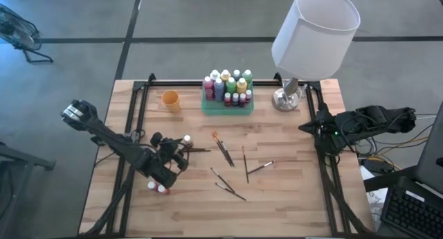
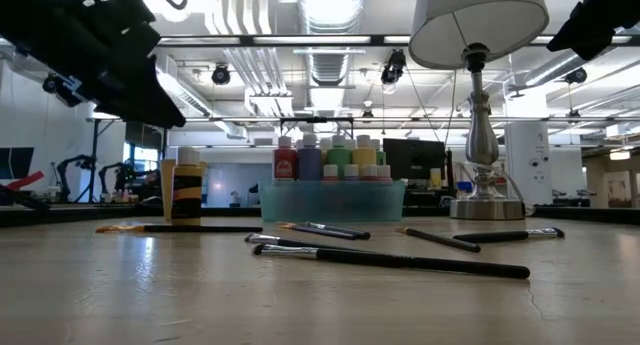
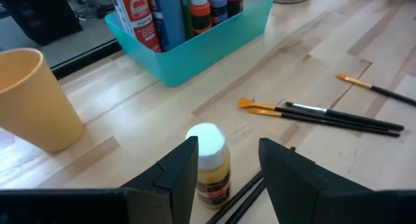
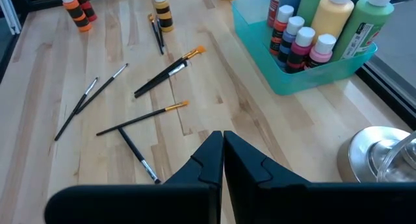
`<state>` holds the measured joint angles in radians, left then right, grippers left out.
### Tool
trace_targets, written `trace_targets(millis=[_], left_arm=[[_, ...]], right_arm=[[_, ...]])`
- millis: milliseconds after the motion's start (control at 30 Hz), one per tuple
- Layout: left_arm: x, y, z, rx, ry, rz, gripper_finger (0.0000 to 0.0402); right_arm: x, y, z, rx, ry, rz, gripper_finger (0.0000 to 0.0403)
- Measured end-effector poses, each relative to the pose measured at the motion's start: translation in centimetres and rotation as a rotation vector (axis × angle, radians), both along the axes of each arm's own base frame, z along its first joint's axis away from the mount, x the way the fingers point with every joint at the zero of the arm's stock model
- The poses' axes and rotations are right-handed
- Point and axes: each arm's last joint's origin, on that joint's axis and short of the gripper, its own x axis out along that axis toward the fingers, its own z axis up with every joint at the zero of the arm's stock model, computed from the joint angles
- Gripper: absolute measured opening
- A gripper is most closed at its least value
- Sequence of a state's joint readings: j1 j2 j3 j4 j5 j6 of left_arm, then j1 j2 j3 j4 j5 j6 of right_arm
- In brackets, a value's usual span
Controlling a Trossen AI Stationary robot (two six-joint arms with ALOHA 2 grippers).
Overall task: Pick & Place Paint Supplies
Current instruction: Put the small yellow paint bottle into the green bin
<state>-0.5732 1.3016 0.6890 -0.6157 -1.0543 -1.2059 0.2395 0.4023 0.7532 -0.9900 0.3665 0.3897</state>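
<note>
Fingers of left gripper parted above and short of white-capped yellow paint bottle, upright on wooden surface | right gripper fingers closed, empty

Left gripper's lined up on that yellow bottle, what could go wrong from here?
1. The left gripper stands part open above and short of the small yellow paint bottle with the white cap; the bottle is lined up nearer one finger, so closing on it may tip it.
2. Thin dark-handled paintbrushes lie right beside the bottle; the fingers could catch them.
3. The teal plastic tray looks crowded with bottles, so placing may knock neighbours.
</note>
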Motion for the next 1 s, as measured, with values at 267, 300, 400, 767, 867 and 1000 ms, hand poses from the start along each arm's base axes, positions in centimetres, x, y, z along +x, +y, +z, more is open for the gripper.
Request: trace_targets(millis=[267, 300, 400, 767, 867, 1000], left_arm=[[-0.5, 0.4, -2.0, -0.004, -0.056, 0.012, 0.0168], [-0.6, 0.5, -2.3, -0.006, -0.059, 0.013, 0.0168], [-0.7, 0.6, -2.8, -0.015, -0.073, 0.015, 0.0167], [-0.5, 1.2, -3.0, -0.020, -0.080, 0.043, 0.0167], [-0.4, 1.3, -3.0, -0.028, -0.076, 0.048, 0.0167], [-0.3, 1.5, -3.2, -0.029, -0.081, 0.047, 0.0168]], right_arm=[[0.0, 0.0, 0.0, 0.000, 0.000, 0.000, 0.0008], [0.0, 0.0, 0.0, 0.000, 0.000, 0.000, 0.0008], [0.0, 0.0, 0.0, 0.000, 0.000, 0.000, 0.0008], [0.0, 0.0, 0.0, 0.000, 0.000, 0.000, 0.0008], [0.0, 0.0, 0.0, 0.000, 0.000, 0.000, 0.0008], [0.0, 0.0, 0.0, 0.000, 0.000, 0.000, 0.0008]])
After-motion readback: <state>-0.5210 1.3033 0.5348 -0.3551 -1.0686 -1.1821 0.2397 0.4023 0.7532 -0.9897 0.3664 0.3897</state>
